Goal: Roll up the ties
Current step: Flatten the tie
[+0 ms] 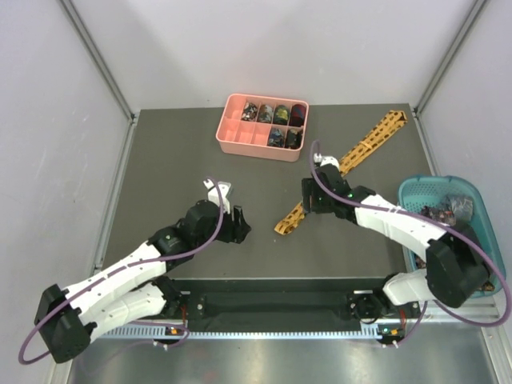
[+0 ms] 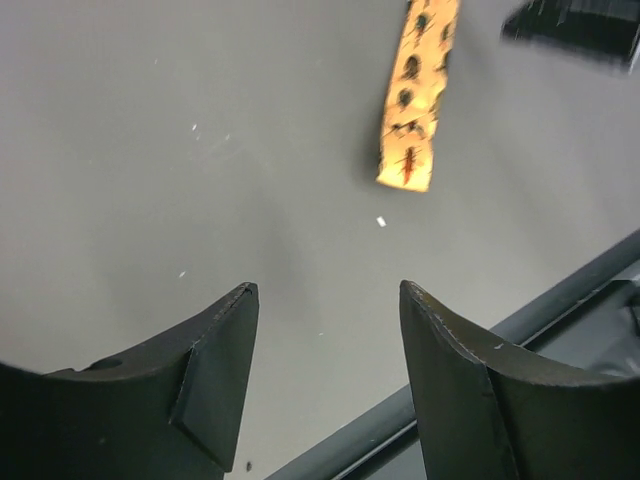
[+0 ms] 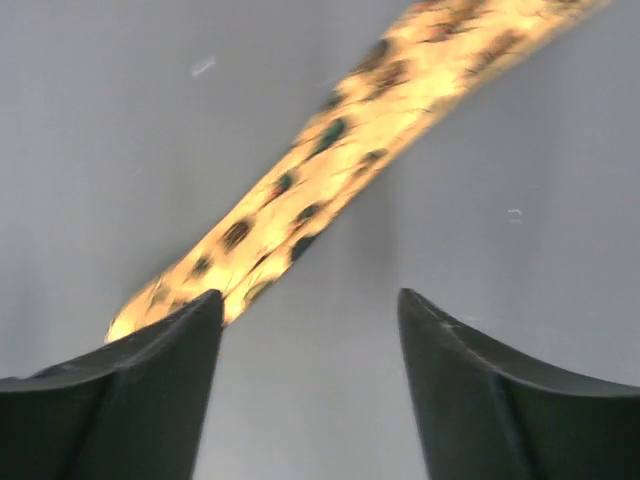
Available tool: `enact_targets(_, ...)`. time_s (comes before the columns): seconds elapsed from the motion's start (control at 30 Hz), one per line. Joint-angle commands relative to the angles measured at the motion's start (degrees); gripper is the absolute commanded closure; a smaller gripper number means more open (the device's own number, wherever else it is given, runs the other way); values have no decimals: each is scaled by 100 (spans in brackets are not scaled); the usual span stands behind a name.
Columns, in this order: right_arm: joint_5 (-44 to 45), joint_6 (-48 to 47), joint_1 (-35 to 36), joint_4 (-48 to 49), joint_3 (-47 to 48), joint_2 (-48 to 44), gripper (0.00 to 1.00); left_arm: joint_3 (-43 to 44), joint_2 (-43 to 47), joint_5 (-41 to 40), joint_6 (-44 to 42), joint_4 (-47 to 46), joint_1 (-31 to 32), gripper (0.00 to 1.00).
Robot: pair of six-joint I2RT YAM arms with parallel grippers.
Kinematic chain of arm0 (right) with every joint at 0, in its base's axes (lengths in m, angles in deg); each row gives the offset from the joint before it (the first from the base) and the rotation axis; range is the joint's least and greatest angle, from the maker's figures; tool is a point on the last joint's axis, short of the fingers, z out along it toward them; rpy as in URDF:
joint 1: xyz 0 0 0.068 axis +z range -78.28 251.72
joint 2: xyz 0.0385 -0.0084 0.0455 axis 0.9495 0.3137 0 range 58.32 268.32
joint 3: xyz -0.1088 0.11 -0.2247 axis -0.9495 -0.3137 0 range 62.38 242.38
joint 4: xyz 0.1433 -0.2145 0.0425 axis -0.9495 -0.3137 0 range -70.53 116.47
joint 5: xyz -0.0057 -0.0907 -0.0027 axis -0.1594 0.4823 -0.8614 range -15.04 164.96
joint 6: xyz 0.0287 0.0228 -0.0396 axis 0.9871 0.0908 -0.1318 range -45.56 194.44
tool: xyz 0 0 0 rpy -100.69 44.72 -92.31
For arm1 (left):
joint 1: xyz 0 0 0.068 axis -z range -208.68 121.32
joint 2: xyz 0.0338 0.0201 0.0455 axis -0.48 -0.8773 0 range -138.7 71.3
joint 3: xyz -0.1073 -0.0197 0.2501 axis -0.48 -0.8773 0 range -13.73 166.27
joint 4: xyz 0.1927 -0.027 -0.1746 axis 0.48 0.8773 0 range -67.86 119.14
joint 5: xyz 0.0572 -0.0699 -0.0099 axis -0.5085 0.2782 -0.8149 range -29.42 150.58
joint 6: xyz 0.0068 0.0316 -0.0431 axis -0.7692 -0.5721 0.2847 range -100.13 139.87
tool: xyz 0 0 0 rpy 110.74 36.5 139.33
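Observation:
A golden-yellow tie (image 1: 352, 156) with a dark lattice lies flat and unrolled, running diagonally from the back right to its narrow end (image 1: 286, 222) mid-table. My right gripper (image 1: 305, 200) hovers open just above that narrow end. In the right wrist view the tie (image 3: 330, 170) passes beyond the left fingertip, and nothing is between the jaws of my right gripper (image 3: 310, 300). My left gripper (image 1: 242, 227) is open and empty, to the left of the tie's end. In the left wrist view the tie's end (image 2: 408, 140) lies ahead of my left gripper (image 2: 328, 295).
A pink compartment tray (image 1: 232, 138) stands at the back centre with several rolled ties (image 1: 276, 116) in its right cells. A teal basket (image 1: 416, 192) at the right edge holds more dark ties (image 1: 448, 210). The table's front rail (image 2: 560, 300) runs close to the left gripper.

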Motion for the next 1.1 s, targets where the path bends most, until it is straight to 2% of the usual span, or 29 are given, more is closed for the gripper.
enact_targets(0.0,-1039,-1360,242,978,-185,-394,37,117,246,102,65,9,-1,36)
enact_targets(0.03,-1129,-1483,346,978,-177,-368,39,143,246,84,56,61,-10,37)
enact_targets(0.2,-1946,-2143,646,944,225,150,65,293,246,58,56,185,-1,36)
enact_targets(0.23,-1886,-2170,699,891,350,447,71,319,264,136,65,202,-1,37)
enact_targets(0.27,-1807,-2144,760,856,473,606,85,346,273,163,91,194,-1,37)
enact_targets(0.37,-1789,-2048,804,741,842,1143,100,381,282,225,47,229,-1,36)
enact_targets(0.5,-1570,-1854,822,969,677,1320,100,381,150,260,30,282,-1,36)
enact_targets(0.7,-1253,-1625,962,1224,70,960,100,293,53,321,29,176,-1,36)
enact_targets(0.97,-884,-1071,1507,1777,-475,942,100,179,-26,348,-41,194,-10,36)
enact_targets(1.07,-647,-1010,1534,1699,-432,863,100,144,0,321,-32,194,-1,36)
